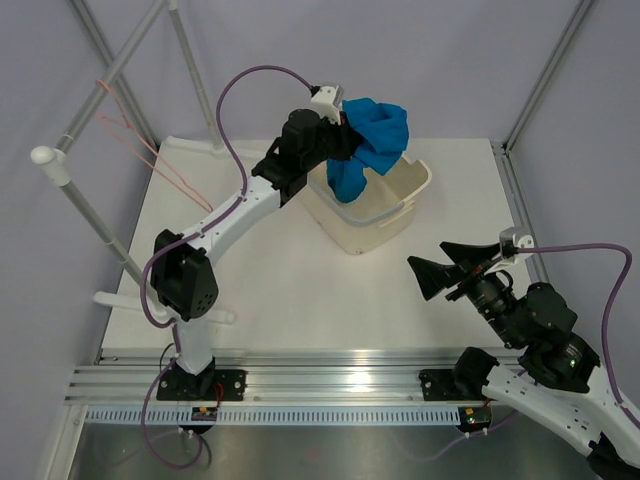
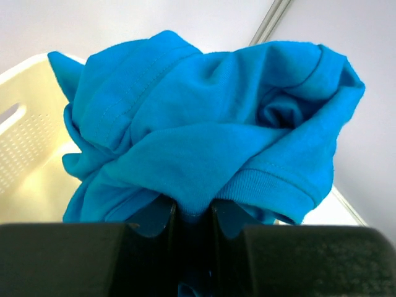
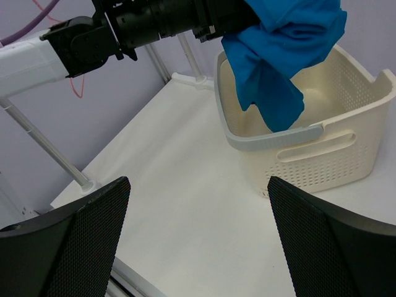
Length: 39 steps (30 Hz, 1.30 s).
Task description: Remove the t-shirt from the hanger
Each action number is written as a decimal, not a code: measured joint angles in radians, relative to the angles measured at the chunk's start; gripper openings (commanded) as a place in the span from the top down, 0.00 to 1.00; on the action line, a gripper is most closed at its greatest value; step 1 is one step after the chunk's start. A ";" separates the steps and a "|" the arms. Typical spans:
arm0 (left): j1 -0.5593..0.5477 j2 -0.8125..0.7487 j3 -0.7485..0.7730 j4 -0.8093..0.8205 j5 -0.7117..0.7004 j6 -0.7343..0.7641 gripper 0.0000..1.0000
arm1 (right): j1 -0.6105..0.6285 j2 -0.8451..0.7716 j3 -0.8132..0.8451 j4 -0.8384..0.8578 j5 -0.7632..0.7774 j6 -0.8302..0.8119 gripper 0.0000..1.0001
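left fingers point(image 2: 291, 260) clench the t-shirt point(image 1: 375, 140) over the basket point(image 1: 388, 219); right fingers point(image 3: 74, 247) gape wide, holding nothing

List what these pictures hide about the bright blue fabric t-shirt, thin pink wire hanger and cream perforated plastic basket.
- Left wrist view: left gripper fingertips are buried in t-shirt folds.
- Top view: the hanger is partly hidden by the left arm.
- Top view: the basket floor is partly covered by the shirt.
- Right wrist view: right gripper fingers are cut off by the bottom edge.
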 measured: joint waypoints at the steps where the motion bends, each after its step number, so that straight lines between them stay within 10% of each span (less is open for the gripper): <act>1: -0.001 -0.003 -0.023 0.026 -0.002 -0.008 1.00 | 0.000 -0.003 0.000 0.000 0.000 0.000 0.00; 13: -0.003 -0.030 -0.145 -0.014 -0.147 -0.050 0.73 | 0.000 -0.006 0.000 0.000 0.000 0.000 0.00; 15: -0.003 -0.039 -0.158 -0.017 -0.158 -0.044 0.49 | 0.000 -0.006 0.000 0.000 0.001 0.000 0.01; 16: -0.003 -0.045 -0.167 -0.018 -0.164 -0.042 0.17 | 0.000 -0.006 0.000 0.000 0.001 0.000 0.00; 18: -0.003 -0.064 -0.179 -0.020 -0.172 -0.042 0.01 | 0.000 -0.006 0.000 0.000 0.001 0.000 0.00; 32: -0.028 -0.443 -0.418 0.051 -0.055 -0.114 0.01 | 0.000 0.183 0.043 -0.006 0.027 0.023 0.00; 39: -0.238 -0.589 -0.612 0.017 -0.082 -0.029 0.01 | 0.000 0.320 0.043 -0.011 0.031 0.054 0.00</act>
